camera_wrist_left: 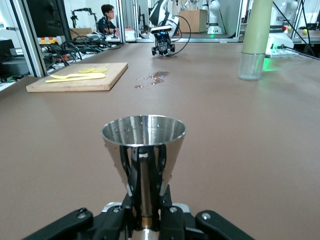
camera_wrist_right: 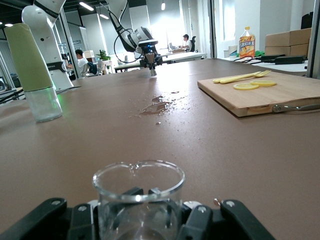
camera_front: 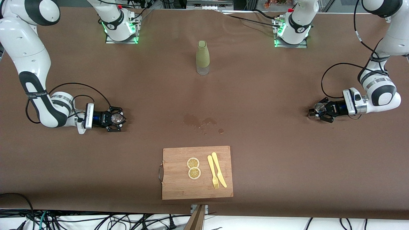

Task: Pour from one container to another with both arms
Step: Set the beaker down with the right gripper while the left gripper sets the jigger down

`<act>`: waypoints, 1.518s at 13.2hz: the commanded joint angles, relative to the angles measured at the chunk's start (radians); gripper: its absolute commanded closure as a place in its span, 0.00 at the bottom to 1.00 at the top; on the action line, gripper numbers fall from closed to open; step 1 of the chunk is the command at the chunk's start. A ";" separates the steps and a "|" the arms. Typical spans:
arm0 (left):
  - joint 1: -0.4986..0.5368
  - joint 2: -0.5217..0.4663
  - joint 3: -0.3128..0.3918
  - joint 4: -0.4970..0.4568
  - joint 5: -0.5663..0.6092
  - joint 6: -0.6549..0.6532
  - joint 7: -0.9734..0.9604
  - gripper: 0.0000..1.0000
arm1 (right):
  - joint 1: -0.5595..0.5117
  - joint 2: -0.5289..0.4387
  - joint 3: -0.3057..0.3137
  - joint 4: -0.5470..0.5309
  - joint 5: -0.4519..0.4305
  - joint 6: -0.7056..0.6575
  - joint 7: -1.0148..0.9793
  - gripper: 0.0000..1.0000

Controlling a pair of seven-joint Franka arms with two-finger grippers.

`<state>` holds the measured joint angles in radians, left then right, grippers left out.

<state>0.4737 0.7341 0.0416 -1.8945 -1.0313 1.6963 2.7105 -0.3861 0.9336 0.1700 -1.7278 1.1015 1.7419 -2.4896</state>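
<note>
My left gripper (camera_front: pixel 320 112) is low over the table at the left arm's end, shut on a shiny metal cone-shaped cup (camera_front: pixel 318 107). In the left wrist view the cup (camera_wrist_left: pixel 143 134) stands upright with its narrow stem pinched in my left gripper (camera_wrist_left: pixel 145 172). My right gripper (camera_front: pixel 115 119) is low at the right arm's end, shut on a clear glass beaker (camera_front: pixel 117 118). The right wrist view shows the beaker (camera_wrist_right: pixel 136 210) upright, with black fingers (camera_wrist_right: pixel 132 192) seen through its glass. I cannot tell if either vessel holds liquid.
A tall green bottle with a clear base (camera_front: pixel 203 58) stands mid-table near the arm bases. A wet patch (camera_front: pixel 201 123) marks the brown cloth at the centre. A wooden cutting board (camera_front: pixel 179 188) near the front edge carries two lemon slices (camera_front: pixel 193 168), a yellow fork and a knife (camera_front: pixel 218 172).
</note>
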 commanded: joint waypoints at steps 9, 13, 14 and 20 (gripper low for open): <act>0.026 0.056 0.012 0.060 0.053 -0.055 0.031 1.00 | -0.011 0.074 0.011 0.067 -0.022 -0.018 -0.022 0.00; 0.026 0.056 0.014 0.060 0.054 -0.052 0.029 0.14 | -0.031 0.054 0.011 0.067 -0.048 -0.024 -0.014 0.00; 0.026 0.056 0.014 0.060 0.056 -0.052 0.031 0.14 | -0.034 0.053 0.011 0.067 -0.054 -0.027 -0.011 0.00; 0.026 0.054 0.020 0.060 0.056 -0.052 0.029 0.01 | -0.083 -0.076 -0.015 0.070 -0.147 -0.025 0.075 0.00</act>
<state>0.4955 0.7783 0.0600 -1.8580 -1.0011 1.6584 2.7105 -0.4534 0.9360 0.1664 -1.6447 0.9921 1.7178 -2.4617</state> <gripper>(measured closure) 0.013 0.000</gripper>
